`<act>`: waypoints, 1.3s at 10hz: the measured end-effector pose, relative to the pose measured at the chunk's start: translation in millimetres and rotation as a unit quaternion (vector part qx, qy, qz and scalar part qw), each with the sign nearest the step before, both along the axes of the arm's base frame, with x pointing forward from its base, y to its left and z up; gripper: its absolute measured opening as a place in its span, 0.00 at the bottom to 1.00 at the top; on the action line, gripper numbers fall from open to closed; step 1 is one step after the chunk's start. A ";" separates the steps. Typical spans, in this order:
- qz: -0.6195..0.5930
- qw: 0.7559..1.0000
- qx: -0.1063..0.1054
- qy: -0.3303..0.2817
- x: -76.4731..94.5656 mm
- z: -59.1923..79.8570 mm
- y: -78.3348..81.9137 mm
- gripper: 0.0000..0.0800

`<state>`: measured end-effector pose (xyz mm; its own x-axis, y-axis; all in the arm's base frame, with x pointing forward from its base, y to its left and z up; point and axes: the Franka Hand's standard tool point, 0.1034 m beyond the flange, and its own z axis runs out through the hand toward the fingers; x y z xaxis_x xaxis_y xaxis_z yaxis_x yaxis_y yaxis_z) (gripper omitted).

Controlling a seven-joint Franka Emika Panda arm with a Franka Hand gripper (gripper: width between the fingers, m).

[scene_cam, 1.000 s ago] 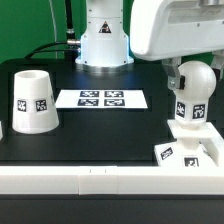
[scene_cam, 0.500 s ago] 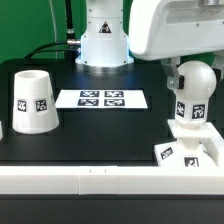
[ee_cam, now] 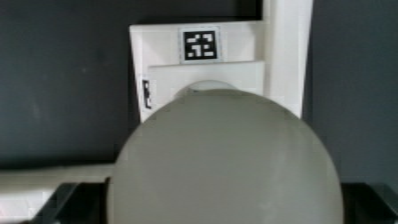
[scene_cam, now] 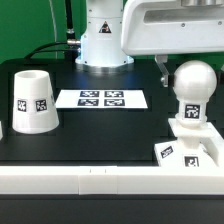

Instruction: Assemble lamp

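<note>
Leftmost, in the exterior view, the tapered shade point(scene_cam: 34, 100) stands on the black desk point(scene_cam: 110, 135) against a green backdrop point(scene_cam: 20, 30). Next lies the marker board point(scene_cam: 102, 98), the arm's white pedestal point(scene_cam: 104, 42) behind it. Rightmost, the bulb point(scene_cam: 191, 84) stands upright on the square base point(scene_cam: 200, 155). The hand point(scene_cam: 187, 61) hovers just above with its fingers gripping the bulb.

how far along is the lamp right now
Partly done, it seems: the bulb stands upright on the base. In hand: the bulb; the gripper is still closed on it. Left: the shade sits apart on the table, at the exterior view's left, beyond the marker board, not yet on the bulb.
</note>
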<state>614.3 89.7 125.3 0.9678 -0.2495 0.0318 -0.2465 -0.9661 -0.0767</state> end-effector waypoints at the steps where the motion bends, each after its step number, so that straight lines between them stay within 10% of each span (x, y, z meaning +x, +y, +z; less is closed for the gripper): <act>1: -0.035 0.999 0.002 0.003 0.0 -0.2 -0.3 0.72; 10: -0.338 0.940 0.037 0.029 -0.8 -2.5 0.8 0.82; 13: -0.265 0.963 0.031 0.025 -1.1 -1.5 1.6 0.87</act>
<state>613.1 91.3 123.8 0.7037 -0.7092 -0.0426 -0.7090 -0.6971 -0.1064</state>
